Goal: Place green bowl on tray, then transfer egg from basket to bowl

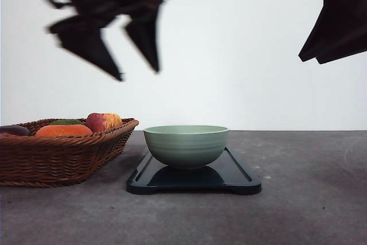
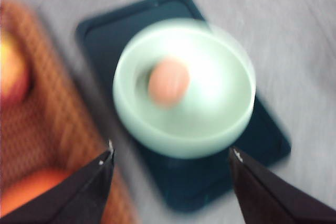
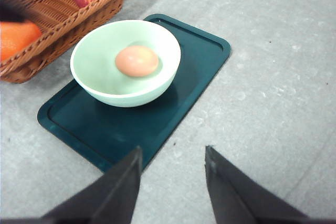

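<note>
The pale green bowl (image 1: pixel 186 144) stands on the dark tray (image 1: pixel 238 177) in the middle of the table. Inside the bowl (image 3: pixel 126 62) lies the reddish-brown egg (image 3: pixel 137 60), also blurred in the left wrist view as the egg (image 2: pixel 168 82). The wicker basket (image 1: pixel 57 156) sits to the left of the tray. My left gripper (image 1: pixel 137 73) hangs high above the basket and bowl, open and empty, blurred by motion. My right gripper (image 3: pixel 173 156) is open and empty, raised at the upper right above the table beside the tray (image 3: pixel 131 124).
The basket holds an apple (image 1: pixel 103 121), an orange fruit (image 1: pixel 63 131), a green fruit (image 1: pixel 66 121) and a dark item (image 1: pixel 12 131) at its left edge. Bare grey table (image 1: pixel 304 199) stretches to the right of and before the tray.
</note>
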Controlling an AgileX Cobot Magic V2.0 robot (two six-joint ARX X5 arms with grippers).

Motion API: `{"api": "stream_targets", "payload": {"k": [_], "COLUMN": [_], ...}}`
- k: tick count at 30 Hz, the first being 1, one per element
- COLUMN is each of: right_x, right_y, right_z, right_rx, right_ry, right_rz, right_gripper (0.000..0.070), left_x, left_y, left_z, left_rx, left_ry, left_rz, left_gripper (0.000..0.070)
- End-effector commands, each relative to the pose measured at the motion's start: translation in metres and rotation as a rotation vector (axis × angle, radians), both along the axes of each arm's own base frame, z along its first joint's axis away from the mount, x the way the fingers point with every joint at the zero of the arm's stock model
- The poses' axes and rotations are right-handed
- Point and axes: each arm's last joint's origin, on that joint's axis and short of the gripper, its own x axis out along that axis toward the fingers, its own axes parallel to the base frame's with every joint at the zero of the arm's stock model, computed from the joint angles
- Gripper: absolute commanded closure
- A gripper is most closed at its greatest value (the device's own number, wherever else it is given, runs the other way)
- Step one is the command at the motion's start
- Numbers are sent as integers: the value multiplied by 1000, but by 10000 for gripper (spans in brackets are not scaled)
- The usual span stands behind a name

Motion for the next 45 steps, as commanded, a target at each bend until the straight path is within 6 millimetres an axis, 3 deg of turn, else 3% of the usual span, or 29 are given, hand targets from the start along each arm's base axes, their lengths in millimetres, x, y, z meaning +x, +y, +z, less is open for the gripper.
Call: {"api": "stream_targets", "payload": {"k": [1, 5, 12, 17, 23, 24, 25, 26, 27, 45], "right_x": [1, 0, -1, -1, -1, -1, -1, 0, 0, 0], "right_y": [1, 2, 2, 2, 2, 2, 2, 2, 2, 3], "right_z": [2, 1, 1, 1, 1, 1, 1, 1, 2, 3], "right_rx": [4, 8, 15, 12, 12, 11, 10, 13, 18, 24], "right_ry": [1, 11, 20, 17, 15, 15, 16, 11, 6, -1], "right_rz": [7, 21, 45, 48, 49, 48, 47, 47, 46, 45], "right_gripper": [463, 463, 463, 462, 462, 495, 555, 662, 694, 687], "left_x": [-18, -49, -85, -96, -93, -93, -93, -93, -93, -92], "left_y": [14, 48, 93, 113, 122, 122, 122, 122, 122, 122], "left_z": [-5, -4, -5, -16, -14, -14, -14, -14, -13, -11], "left_rx": [-13, -49, -97, -92, -84, -63, -38, -12, -7, -24], "left_ry": [-24, -85, -174, -216, -279, -290, -301, -310, -320, -334], "left_rz": [19, 55, 126, 189, 228, 210, 187, 167, 160, 169], "left_gripper": [269, 269, 272, 274, 273, 320, 416, 625, 699, 700]}}
